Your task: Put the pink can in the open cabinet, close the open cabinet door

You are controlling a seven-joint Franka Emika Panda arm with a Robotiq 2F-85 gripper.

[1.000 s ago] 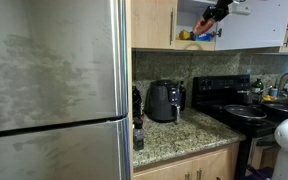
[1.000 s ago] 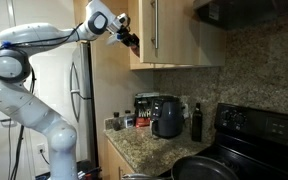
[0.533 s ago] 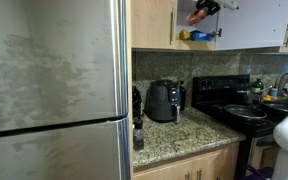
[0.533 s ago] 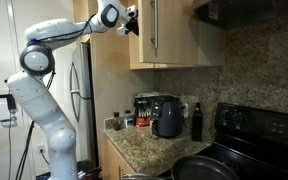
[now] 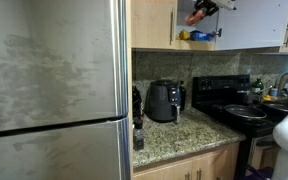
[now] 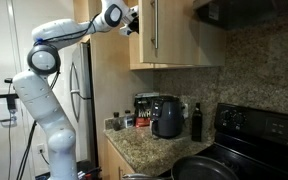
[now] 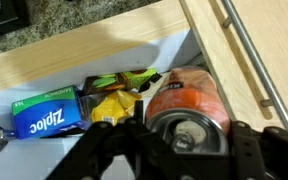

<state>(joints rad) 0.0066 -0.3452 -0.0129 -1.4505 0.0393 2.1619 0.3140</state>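
Up at the open cabinet (image 7: 74, 45), the end effector (image 7: 174, 138) pinches the pink can (image 7: 184, 98), a small pinkish-red cylinder with a silver pull-tab top.

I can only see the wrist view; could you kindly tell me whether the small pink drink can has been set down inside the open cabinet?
Observer: Not yet. In an exterior view the black gripper holds the small pinkish-red drink can in the air at the mouth of the light wooden wall cabinet, above the yellow and blue packages.
Operator: Thank you. How far open is the door?
Observer: The flat cabinet door stands swung wide open, on the side of the opening away from the grey steel fridge.
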